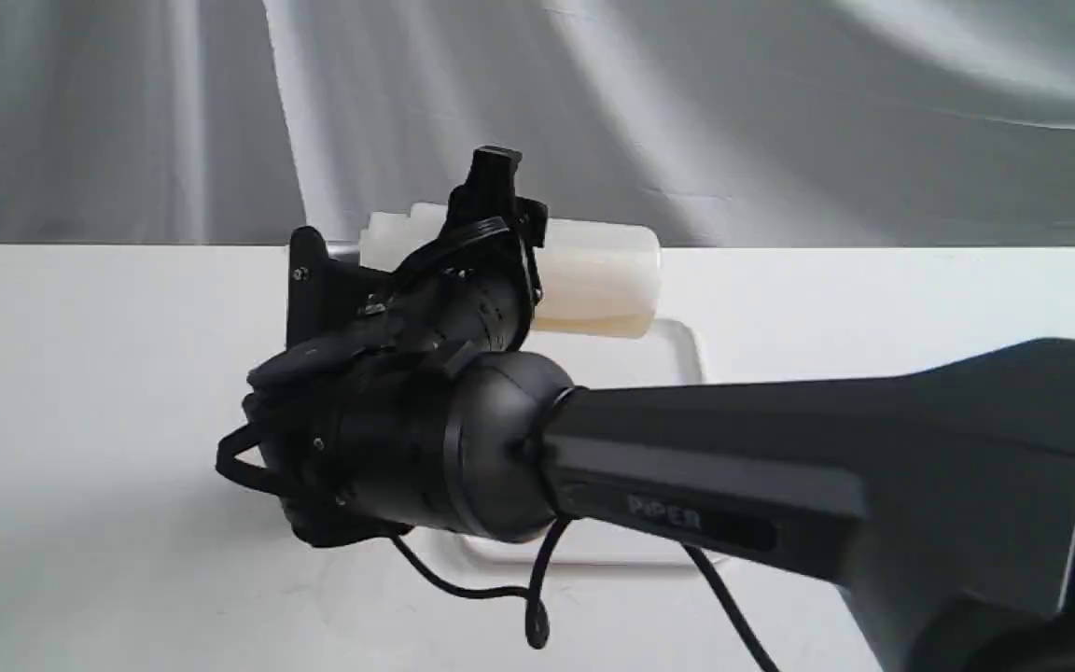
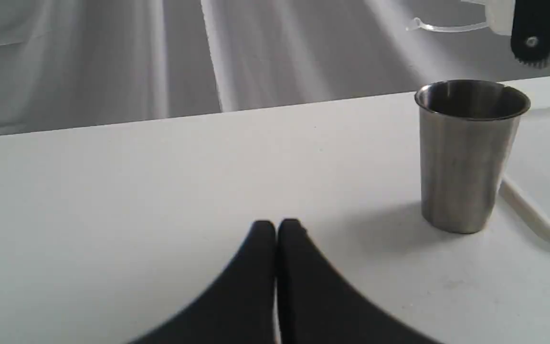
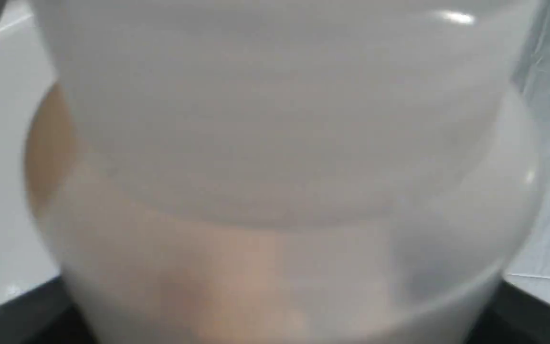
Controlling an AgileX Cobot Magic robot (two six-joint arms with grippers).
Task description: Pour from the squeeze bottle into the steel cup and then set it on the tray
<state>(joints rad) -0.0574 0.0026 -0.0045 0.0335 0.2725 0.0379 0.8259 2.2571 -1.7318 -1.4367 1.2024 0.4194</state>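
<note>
My right gripper (image 1: pixel 500 233) is shut on the squeeze bottle (image 1: pixel 593 271), holding it tipped on its side in the air, nozzle end toward the left. In the right wrist view the translucent bottle (image 3: pixel 275 167) fills the picture, with amber liquid low inside it. The steel cup (image 2: pixel 466 157) stands upright on the table, just below the bottle's tethered cap strap (image 2: pixel 447 26). In the exterior view the cup is almost wholly hidden behind the right wrist. The white tray (image 2: pixel 542 200) lies right beside the cup. My left gripper (image 2: pixel 277 229) rests shut and empty, short of the cup.
The right arm (image 1: pixel 827 485) stretches across the front of the white table (image 1: pixel 80 392), covering most of the tray (image 1: pixel 682 350). A black cable (image 1: pixel 537 597) dangles from the wrist. Grey cloth (image 1: pixel 780 112) hangs behind the table's back edge.
</note>
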